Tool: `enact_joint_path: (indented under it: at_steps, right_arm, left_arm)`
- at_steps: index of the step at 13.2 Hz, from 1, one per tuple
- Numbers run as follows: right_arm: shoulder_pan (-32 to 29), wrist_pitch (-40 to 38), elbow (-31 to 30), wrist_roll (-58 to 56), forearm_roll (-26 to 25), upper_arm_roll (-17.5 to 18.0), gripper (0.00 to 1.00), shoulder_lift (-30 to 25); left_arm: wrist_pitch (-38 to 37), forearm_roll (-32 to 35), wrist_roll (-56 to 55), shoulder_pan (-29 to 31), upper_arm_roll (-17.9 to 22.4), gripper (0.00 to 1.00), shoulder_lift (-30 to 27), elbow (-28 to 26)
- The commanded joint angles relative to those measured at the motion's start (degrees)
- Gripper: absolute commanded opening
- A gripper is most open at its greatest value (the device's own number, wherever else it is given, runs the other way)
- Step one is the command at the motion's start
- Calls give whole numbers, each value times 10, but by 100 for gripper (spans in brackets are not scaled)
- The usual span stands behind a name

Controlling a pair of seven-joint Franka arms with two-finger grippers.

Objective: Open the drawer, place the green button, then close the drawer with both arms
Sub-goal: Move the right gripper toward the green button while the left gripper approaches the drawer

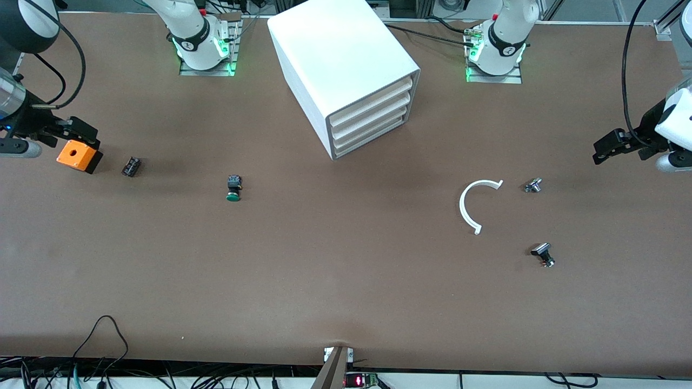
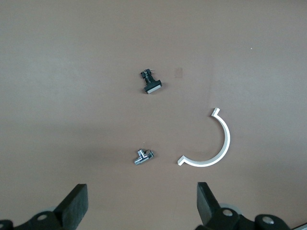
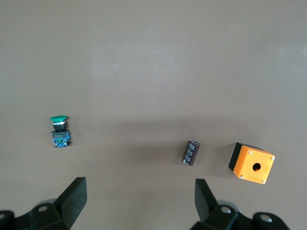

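Drawer [image 1: 373, 136], lowest in the big white cabinet [image 1: 340, 70], is pushed in, top middle of the frame. Left gripper [image 1: 608, 148] waits and right gripper [image 1: 81, 135] moves, jaws apart. Button [image 1: 233, 189] lies on the bench [image 1: 346, 281], middle left.
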Motion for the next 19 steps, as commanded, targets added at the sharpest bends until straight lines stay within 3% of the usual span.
enact_joint_path:
  at_steps: [1,8,14,19]
  right_arm:
    - [0,21,-3,5,11,1,100,14]
    - [6,95,-3,5,11,5,100,83]
    - [27,116,10,4,11,5,100,132]
    - [38,106,79,0,15,5,100,191]
  left_arm:
    - [-11,13,0,0,-1,100,-6,3]
    - [-10,13,0,-1,-1,100,-1,4]
    - [-5,30,1,-8,-4,100,13,6]
    - [-7,31,1,-5,-18,100,31,20]
